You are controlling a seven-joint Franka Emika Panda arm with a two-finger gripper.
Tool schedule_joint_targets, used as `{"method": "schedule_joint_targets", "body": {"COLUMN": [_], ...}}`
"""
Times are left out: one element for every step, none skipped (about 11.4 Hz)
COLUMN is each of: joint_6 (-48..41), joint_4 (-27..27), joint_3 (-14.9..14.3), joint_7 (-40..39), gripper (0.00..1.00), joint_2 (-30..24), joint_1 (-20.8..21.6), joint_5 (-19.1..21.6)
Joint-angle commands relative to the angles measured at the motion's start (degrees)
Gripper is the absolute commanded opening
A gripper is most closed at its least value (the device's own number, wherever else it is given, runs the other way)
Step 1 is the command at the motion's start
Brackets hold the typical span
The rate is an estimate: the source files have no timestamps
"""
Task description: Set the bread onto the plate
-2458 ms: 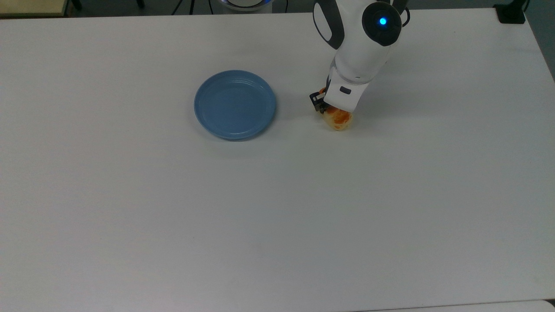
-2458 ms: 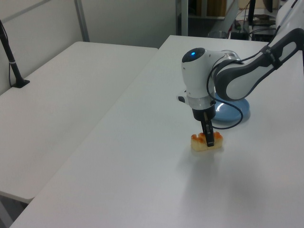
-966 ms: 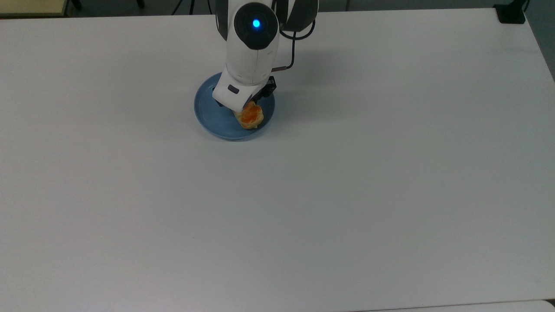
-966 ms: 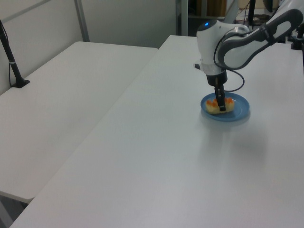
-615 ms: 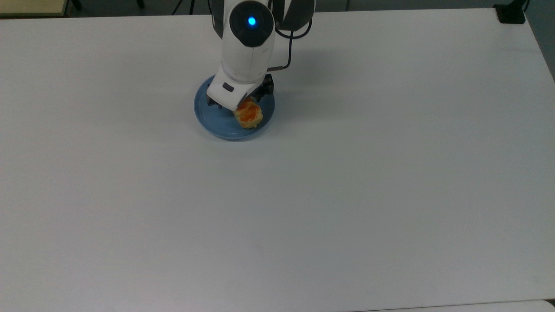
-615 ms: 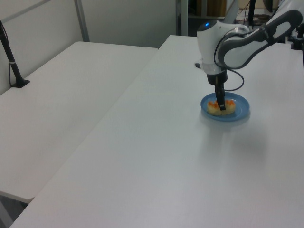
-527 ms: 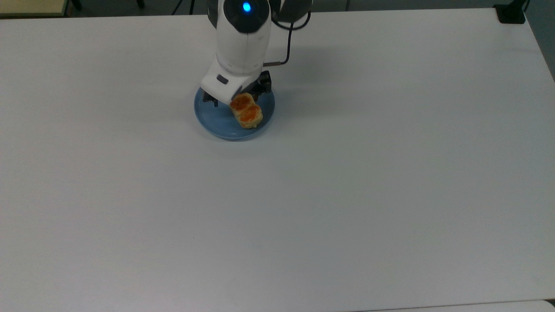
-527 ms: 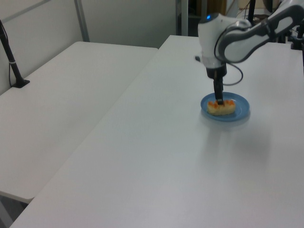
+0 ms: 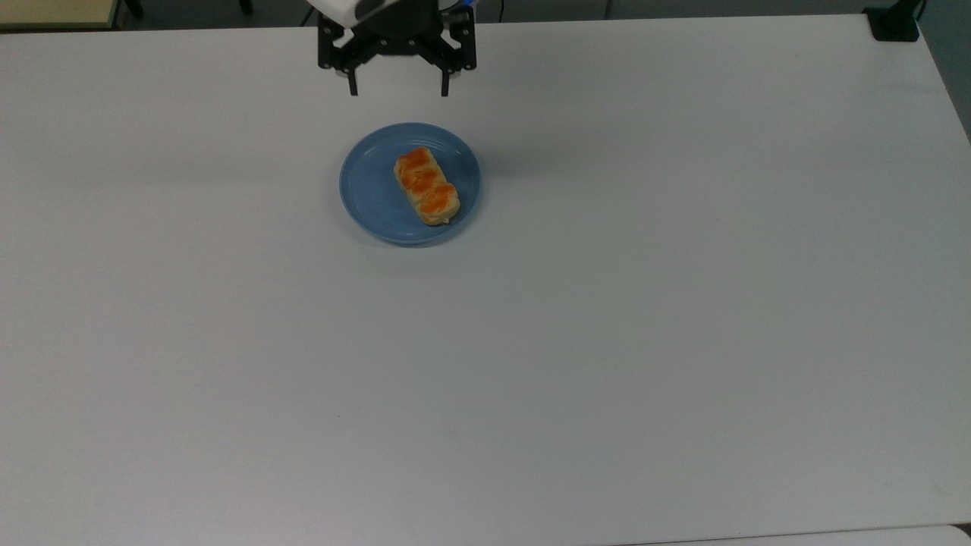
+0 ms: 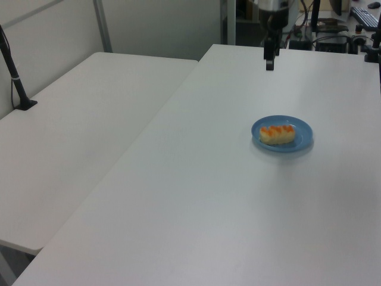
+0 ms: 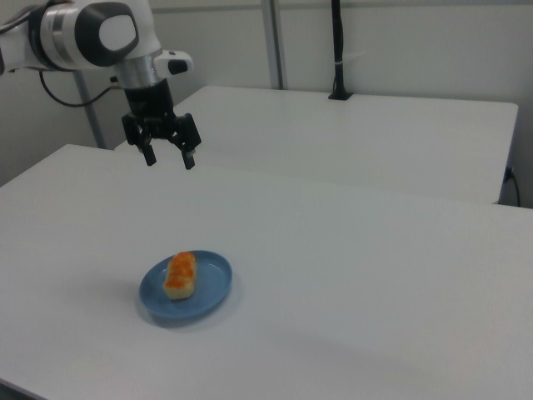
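Your bread [image 9: 425, 186] is sitting flat on the blue plate [image 9: 372, 199], a bit right of center in the top view. The hand [image 9: 397, 91] hangs well above the white surface [image 9: 607, 303], past the plate's far side, fingers spread apart and holding nothing.

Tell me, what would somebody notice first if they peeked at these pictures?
The bread with its shiny orange lumps, lying on the blue plate in the middle of a big white table. Next, the gripper hanging open high above the table, well clear of the plate.
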Motion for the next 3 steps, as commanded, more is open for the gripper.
{"method": "schedule_joint_targets", "body": {"joint_6": [-1.7,-1.6,-1.6], "joint_4": [1.6,1.7,1.6], "joint_3": [1.6,1.5,1.5], "joint_7": [4.6,6.1,6.1], "gripper": [1.00,1.00,1.00], "joint_2": [-1.4,-1.4,-1.5], "joint_1": [-4.7,-4.8,-4.8], "joint_5": [3.9,4.0,4.0]}}
